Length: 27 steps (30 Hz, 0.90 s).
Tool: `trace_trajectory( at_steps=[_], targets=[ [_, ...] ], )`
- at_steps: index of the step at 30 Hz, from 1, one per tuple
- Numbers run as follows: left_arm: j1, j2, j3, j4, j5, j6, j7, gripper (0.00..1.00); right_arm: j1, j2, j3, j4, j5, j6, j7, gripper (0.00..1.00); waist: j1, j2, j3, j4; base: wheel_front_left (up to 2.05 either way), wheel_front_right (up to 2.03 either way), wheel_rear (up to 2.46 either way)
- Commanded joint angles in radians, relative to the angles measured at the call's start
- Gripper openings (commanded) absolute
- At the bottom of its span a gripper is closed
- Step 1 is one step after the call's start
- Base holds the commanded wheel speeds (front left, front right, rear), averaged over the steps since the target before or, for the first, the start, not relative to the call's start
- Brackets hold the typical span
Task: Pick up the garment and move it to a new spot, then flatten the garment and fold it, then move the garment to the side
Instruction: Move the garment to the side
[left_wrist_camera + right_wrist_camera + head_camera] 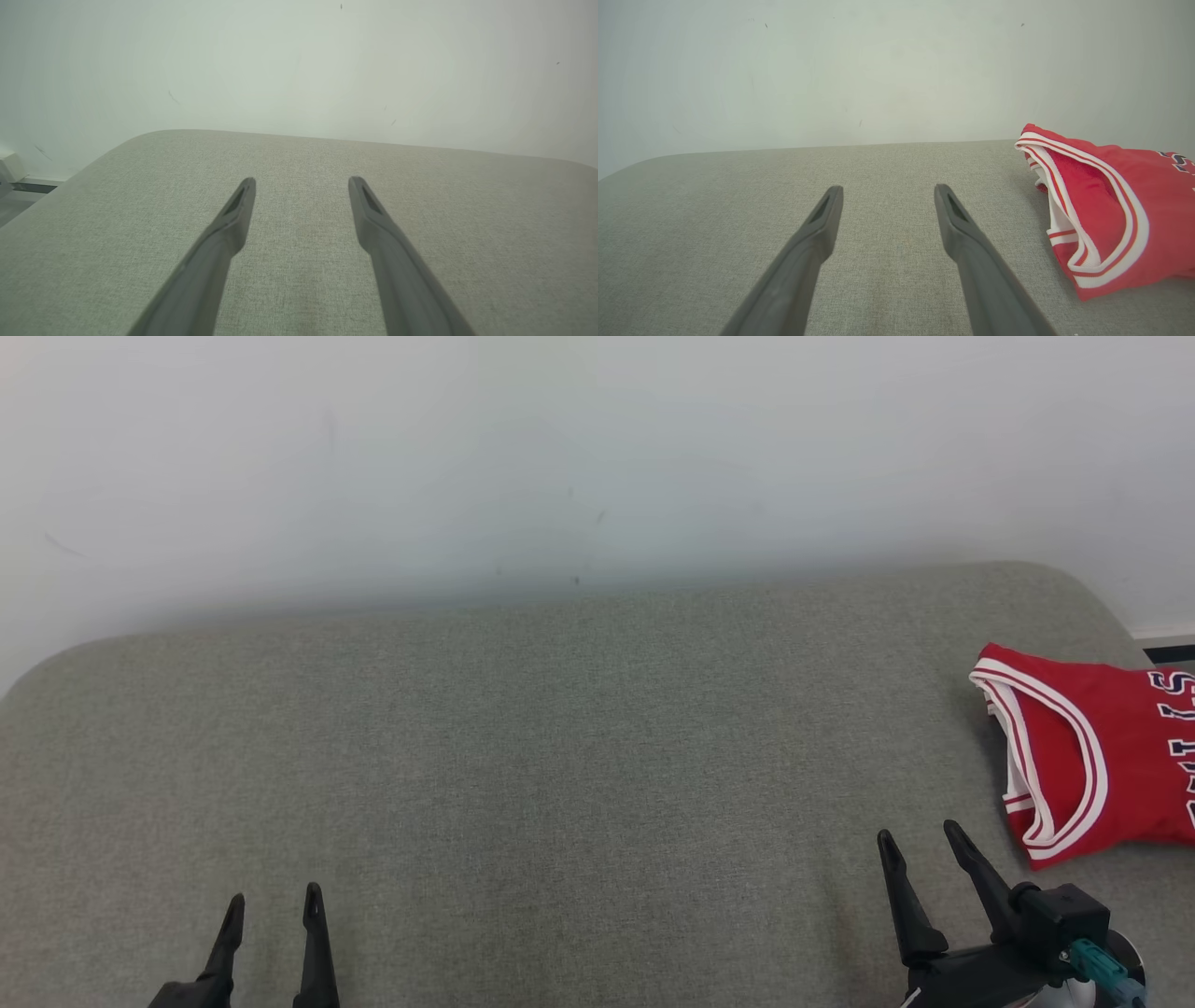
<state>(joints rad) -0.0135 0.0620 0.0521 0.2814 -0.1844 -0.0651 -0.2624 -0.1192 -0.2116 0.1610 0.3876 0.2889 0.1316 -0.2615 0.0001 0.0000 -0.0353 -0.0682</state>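
**Red jersey at the right edge, both grippers empty**

Location. The garment [1092, 756], a red jersey with white-and-red trim, lies on the grey upholstered cushion [560, 728] near its right edge, closer to the far right corner than to the near one. It looks doubled over into a compact, fairly flat bundle. The head view cuts off its right part.

Tools. The left gripper [274, 896] hangs over the near left of the cushion, fingers spread, nothing between them. The right gripper [919, 831] sits at the near right, fingers likewise apart and bare, just beside the garment's near left corner and not touching it.

Stage. This fits two readings: a jersey bundled and waiting to be carried off, or one folded and set aside. The pictures do not settle which.

Workmanship. In either case the right fingers should stay out of the loose trimmed opening, where a tip would snag and drag the layers.

Orientation. The trimmed opening faces left, toward the cushion's middle. The lettering runs near-to-far, so the body's long axis probably lies left-to-right, though the hem is out of view.
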Motion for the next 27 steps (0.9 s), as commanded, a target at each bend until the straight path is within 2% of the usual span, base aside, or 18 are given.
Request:
trace_trajectory(
  at_steps=[1,27],
  targets=[
    [-0.018,0.005,0.005,0.007,0.007,-0.004,-0.003,1.0,0.008,0.004,0.002,0.0,0.003,-0.002,-0.004,1.0,-0.0001,0.0,0.0,-0.003,0.0,0.0,0.0],
    [-0.02,-0.006,0.053,0.024,0.03,-0.037,-0.002,1.0,0.016,0.024,-0.001,-0.004,0.008,-0.002,-0.004,1.0,-0.0001,0.0,0.006,-0.01,0.0,0.0,0.0]
  ],
)
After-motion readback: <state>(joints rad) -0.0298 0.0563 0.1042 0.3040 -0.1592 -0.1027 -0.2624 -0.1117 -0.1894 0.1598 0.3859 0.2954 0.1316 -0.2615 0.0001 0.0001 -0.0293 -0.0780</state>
